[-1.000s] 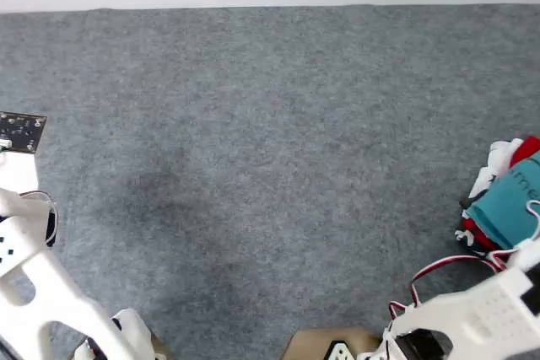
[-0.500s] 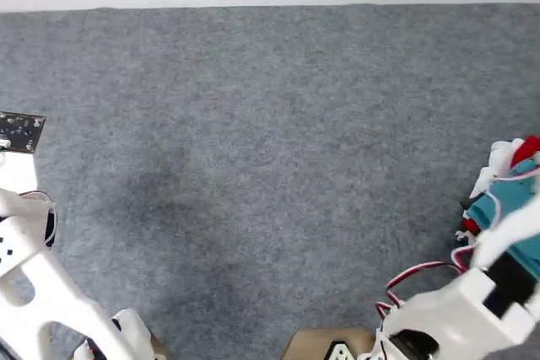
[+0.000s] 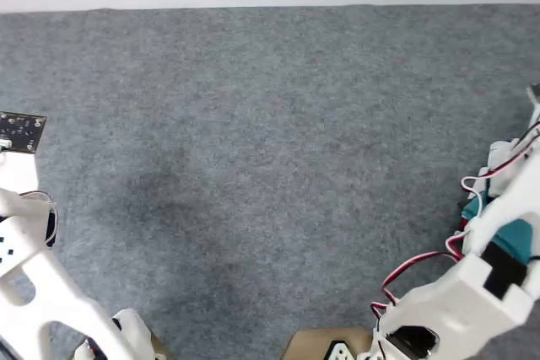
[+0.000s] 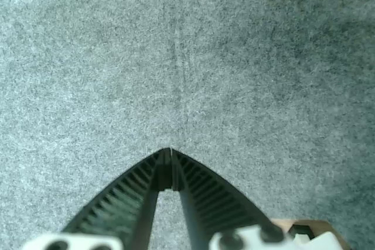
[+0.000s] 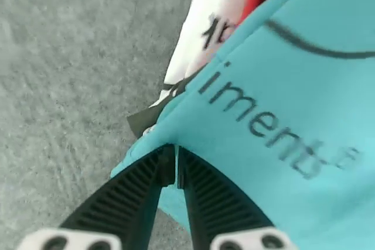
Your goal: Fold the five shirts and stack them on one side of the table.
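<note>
A folded teal printed shirt lies at the right edge of the grey felt bench, mostly hidden under the white right arm. Right jaws clenched at its edge; left jaws clenched over bare felt.

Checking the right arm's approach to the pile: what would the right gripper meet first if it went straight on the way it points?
The teal shirt. The right gripper points its shut jaws at that shirt's edge. How near the tips are is unclear, so they may be touching it.

Bright, even light (shadows soft, faint).
</note>
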Robot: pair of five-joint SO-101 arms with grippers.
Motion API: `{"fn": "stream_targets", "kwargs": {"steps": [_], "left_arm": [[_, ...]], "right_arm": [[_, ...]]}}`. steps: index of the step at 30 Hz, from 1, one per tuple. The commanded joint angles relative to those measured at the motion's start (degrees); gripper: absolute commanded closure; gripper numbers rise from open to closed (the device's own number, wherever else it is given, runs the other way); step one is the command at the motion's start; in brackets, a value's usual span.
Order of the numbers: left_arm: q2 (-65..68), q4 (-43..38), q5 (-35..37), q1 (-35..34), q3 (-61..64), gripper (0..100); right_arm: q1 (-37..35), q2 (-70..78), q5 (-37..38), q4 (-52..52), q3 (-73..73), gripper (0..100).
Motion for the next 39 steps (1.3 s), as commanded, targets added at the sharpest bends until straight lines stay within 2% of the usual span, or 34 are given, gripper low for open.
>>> {"fn": "stream_targets", "kwargs": {"steps": [1, 6, 9, 16, 20, 26, 32, 39], "left_arm": [[-1.2, -0.4, 0.0, 0.3, -0.3, 99], [-1.3, 1.4, 1.2, 0.6, -0.3, 99], [-1.4, 5.3, 2.5, 4.9, -0.3, 99], [-4.2, 6.9, 15.1, 17.5, -0.1, 99], [-11.4, 6.6, 18.3, 23.7, 3.1, 99], [-25.4, 0.1, 18.7, 26.3, 14.1, 99], [-38.5, -8.7, 23.6, 26.5, 27.1, 99], [-53.6, -22.1, 23.9, 26.6, 42.8, 99]], "right_arm": [[-0.7, -7.3, -1.1, 1.3, -4.6, 99.0], [-4.2, -11.1, -1.4, 6.3, -4.5, 99.0], [-7.4, -13.3, -2.0, 10.3, -4.3, 99.0], [-11.0, -25.5, -21.5, 10.2, 5.8, 99.0], [-14.8, -36.0, -26.5, 10.1, 16.8, 99.0], [-18.9, -50.4, -26.6, 5.7, 29.3, 99.0], [-19.1, -63.3, -26.7, -6.0, 45.6, 99.0], [-19.1, -80.8, -26.7, -18.0, 65.7, 99.0]]}}
